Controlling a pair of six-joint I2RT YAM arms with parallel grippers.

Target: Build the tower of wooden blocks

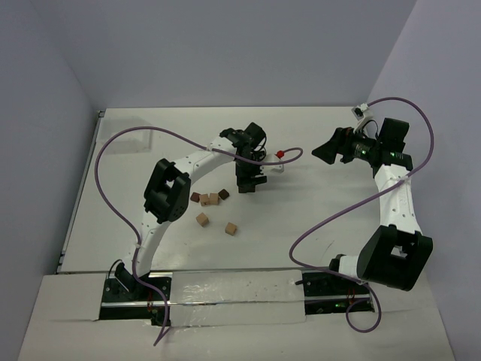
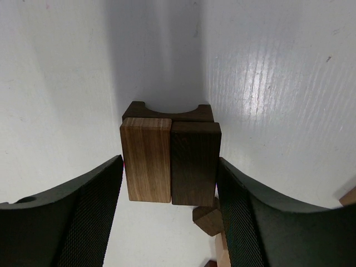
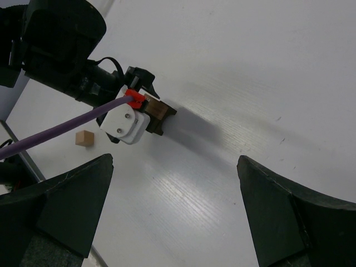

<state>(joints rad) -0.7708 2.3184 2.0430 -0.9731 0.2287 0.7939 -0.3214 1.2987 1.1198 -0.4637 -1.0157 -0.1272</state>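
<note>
White worktop [image 1: 301,188] carries the tower [image 2: 169,161], a tan block [image 2: 146,158] and a dark block [image 2: 194,161] upright on a dark base [image 2: 167,111], flanked by the left end effector [image 1: 250,183], grip or clearance indeterminate; recommended: retract vertically without side drift and hold the right end effector [image 3: 173,161], fingers spread and empty, clear.

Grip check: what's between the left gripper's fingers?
Left wrist view: the tower, a tan block and a dark block standing side by side, a notched dark block behind them. Whether they are gripped can't be told.
</note>
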